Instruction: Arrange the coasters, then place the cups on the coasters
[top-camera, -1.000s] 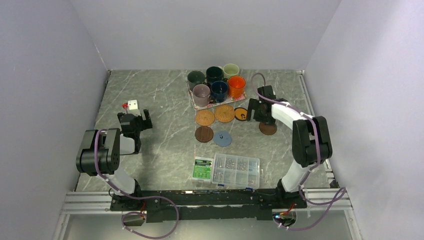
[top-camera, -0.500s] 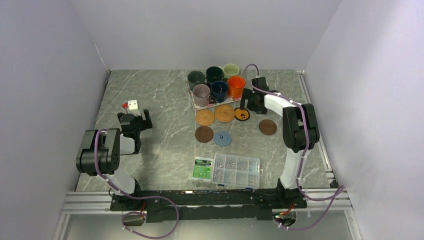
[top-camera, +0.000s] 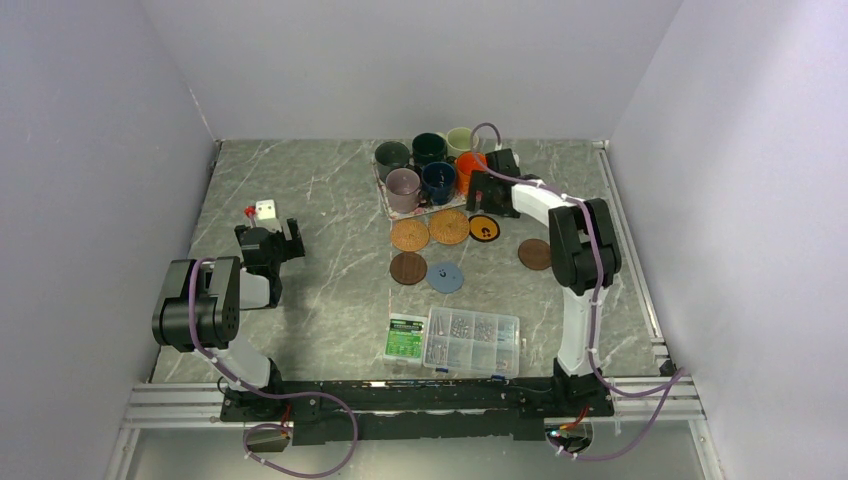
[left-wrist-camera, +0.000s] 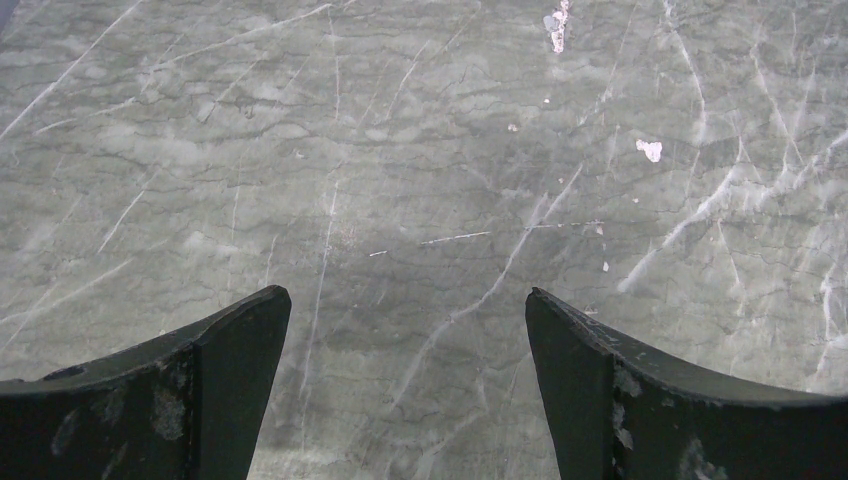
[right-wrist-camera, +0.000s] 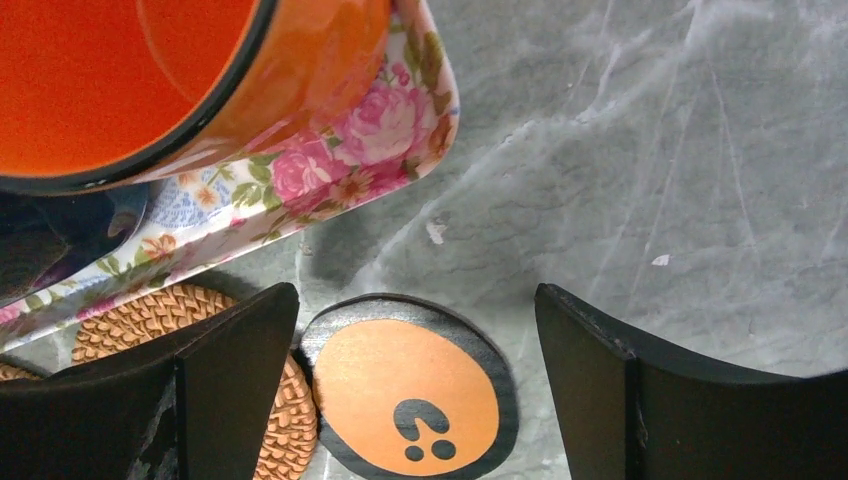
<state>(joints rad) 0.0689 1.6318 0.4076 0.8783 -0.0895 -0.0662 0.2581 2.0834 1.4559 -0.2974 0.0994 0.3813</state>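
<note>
Grey marble surface (top-camera: 320, 200): six cups (top-camera: 430, 150) grouped on floral tray (right-wrist-camera: 380, 130) at far centre; six coasters (top-camera: 449, 226) lie flat on near side of tray, none w/ a cup on it. R pincer (right-wrist-camera: 415, 305) spread wide, empty, above black/orange coaster (right-wrist-camera: 415, 395), next to orange cup (right-wrist-camera: 120, 80). L pincer (left-wrist-camera: 408, 300) wide, empty, over bare surface at left.

The overhead camera looks down from high behind the near edge, across the whole tabletop (top-camera: 300, 200). Both wrist cameras face downward at close range. The right wrist view shares the black-orange coaster (right-wrist-camera: 410, 395) with the overhead view.
</note>
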